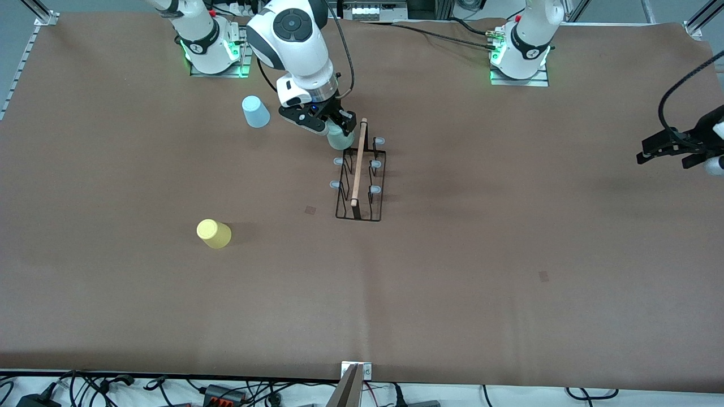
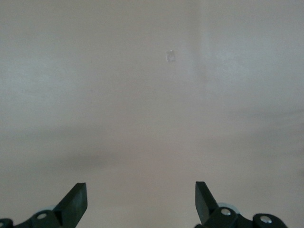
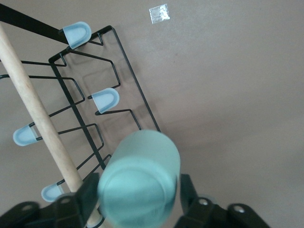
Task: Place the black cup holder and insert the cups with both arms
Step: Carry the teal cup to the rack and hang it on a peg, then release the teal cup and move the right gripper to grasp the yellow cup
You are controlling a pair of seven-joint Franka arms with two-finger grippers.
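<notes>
The black cup holder (image 1: 362, 217) stands mid-table with its wooden handle (image 1: 358, 164) on top; it also shows in the right wrist view (image 3: 128, 76). My right gripper (image 1: 338, 127) is opening around the mint green cup (image 1: 339, 139), upside down over the rack's end farthest from the front camera, beside the handle. In the right wrist view the cup (image 3: 140, 183) fills the gripper (image 3: 137, 194) and hides the peg below. The light blue cup (image 1: 255, 111) and the yellow cup (image 1: 214, 233) sit on the table. My left gripper (image 1: 642, 151) waits open and empty, as its wrist view shows (image 2: 141, 199).
The brown table cover (image 1: 481, 254) has small tape marks (image 1: 310, 210) near the rack and toward the left arm's end (image 1: 543, 276). The left wrist view shows only bare cover (image 2: 152, 95). Several pale capped pegs (image 3: 105, 99) stand free.
</notes>
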